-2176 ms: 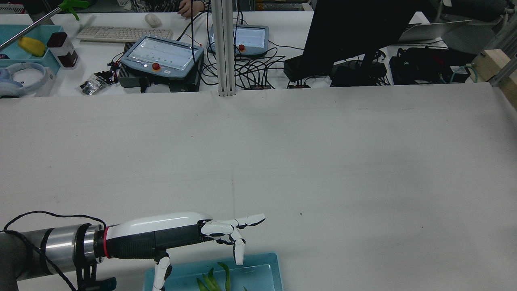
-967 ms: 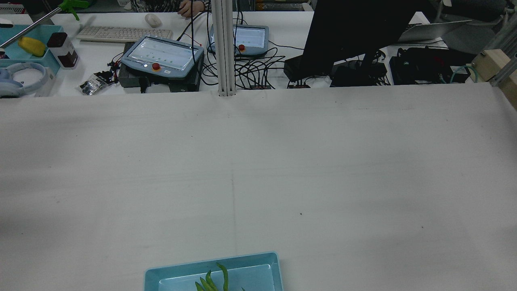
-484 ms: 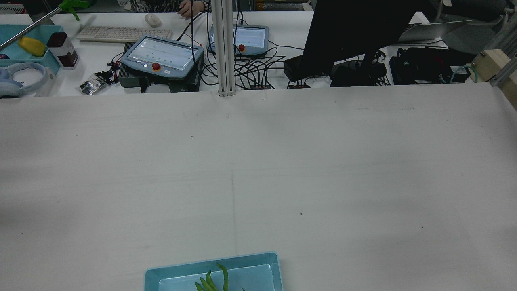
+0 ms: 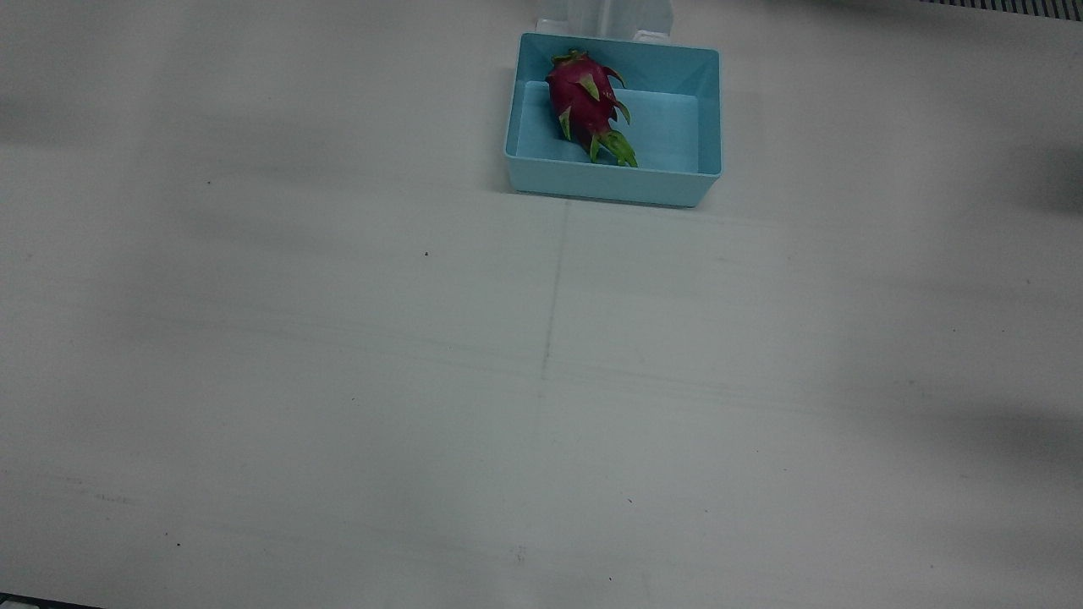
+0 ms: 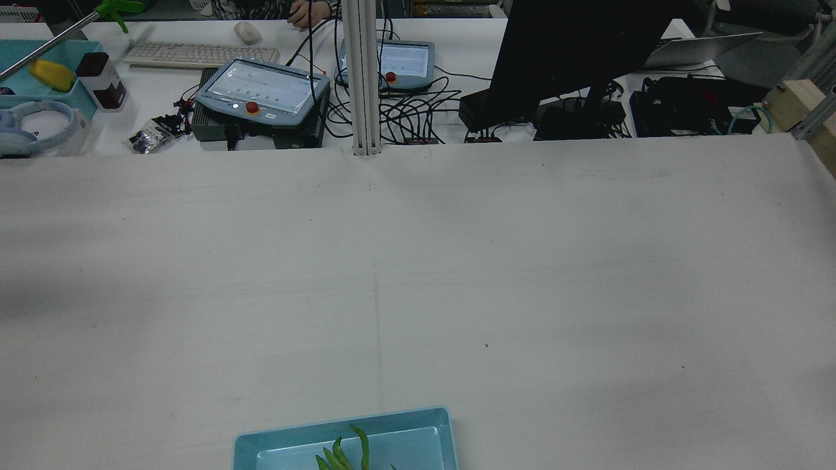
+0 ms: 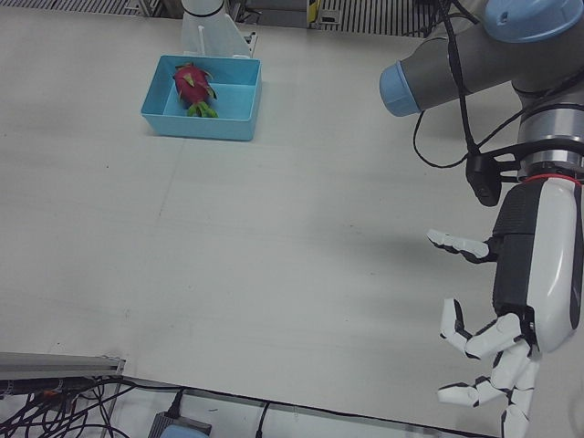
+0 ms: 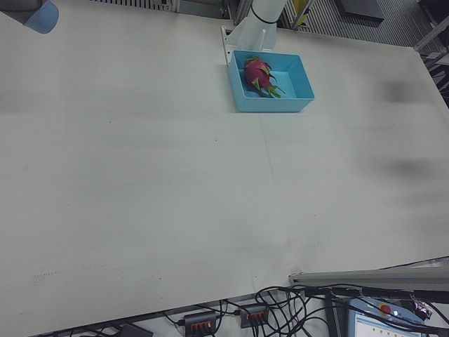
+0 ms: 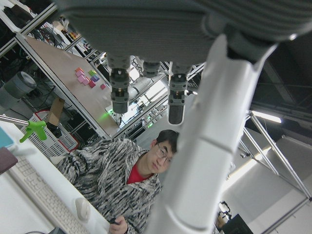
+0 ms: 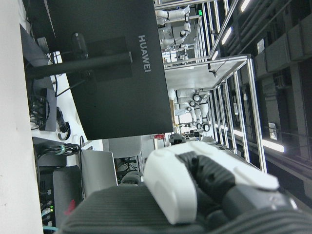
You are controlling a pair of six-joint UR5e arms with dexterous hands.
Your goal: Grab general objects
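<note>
A pink dragon fruit [image 4: 584,97] with green scales lies in a light blue bin [image 4: 613,182] near the arms' pedestals. It also shows in the left-front view [image 6: 192,84] and the right-front view [image 7: 258,74]. In the rear view only its green tips [image 5: 343,450] show inside the bin [image 5: 339,427]. My left hand [image 6: 493,347] hangs raised at the table's left side, far from the bin, with fingers [image 8: 195,161] spread and empty. My right hand [image 9: 175,185] shows only partly in its own view, and its fingers are hidden.
A grey-blue arm joint [image 7: 38,14] shows at the right-front view's top left corner. Beyond the table's far edge stand a metal post [image 5: 362,78], two teach pendants [image 5: 261,88], cables and a black monitor [image 5: 562,52]. A person sits there.
About two seconds ago my left hand reached over the bin in the rear view. It has since withdrawn out of that view. The dragon fruit stays in the bin.
</note>
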